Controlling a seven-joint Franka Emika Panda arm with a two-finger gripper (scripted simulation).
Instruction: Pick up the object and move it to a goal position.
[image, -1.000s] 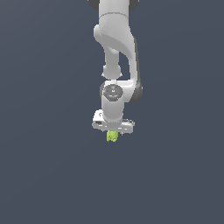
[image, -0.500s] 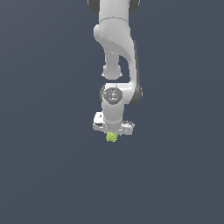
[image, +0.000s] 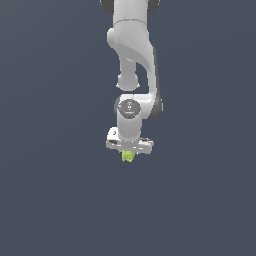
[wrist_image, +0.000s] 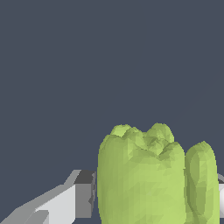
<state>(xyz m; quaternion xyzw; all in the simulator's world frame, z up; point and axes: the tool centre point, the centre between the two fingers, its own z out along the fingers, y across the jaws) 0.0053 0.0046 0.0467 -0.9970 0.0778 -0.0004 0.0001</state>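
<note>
Object (image: 128, 156) in tool (image: 128, 153); plain dark backdrop (image: 50, 175)

Smooth, faintly glossy white plastic-like shell on the arm (image: 131, 55) and claw (image: 129, 150); matt, lumpy, ridged yellow-green skin on the object (wrist_image: 144, 179); flat matt slate-grey backdrop.

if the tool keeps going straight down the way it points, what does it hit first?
Nothing shows below the tool but the plain dark ground; it's shut on the object, which would probably touch first. Depth unclear.
</note>
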